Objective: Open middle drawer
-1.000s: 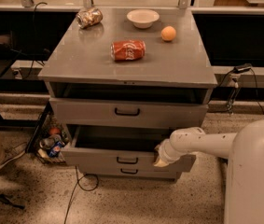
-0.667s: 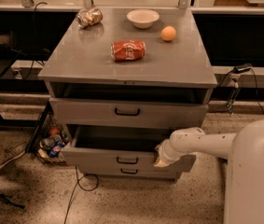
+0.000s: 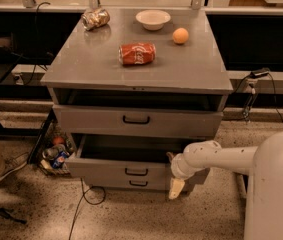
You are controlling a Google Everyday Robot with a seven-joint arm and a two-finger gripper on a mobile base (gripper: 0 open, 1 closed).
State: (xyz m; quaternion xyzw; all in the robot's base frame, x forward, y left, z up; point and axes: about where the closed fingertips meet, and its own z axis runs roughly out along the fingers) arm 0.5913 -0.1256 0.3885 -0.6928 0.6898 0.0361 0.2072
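Camera view: the middle drawer [image 3: 101,169] stands partly pulled out of the cabinet [image 3: 81,69], its handle [image 3: 136,172] left of the gripper [image 3: 175,186], which hangs at the drawer's right front corner; it is spread open. The drawer front runs left-right, and the floor [image 3: 131,216] ahead appears free for further travel.

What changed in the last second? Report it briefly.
The gripper has opened fully and now points down at the right front of the middle drawer. The drawer stays pulled out; the can, bowl and orange on top are unmoved.
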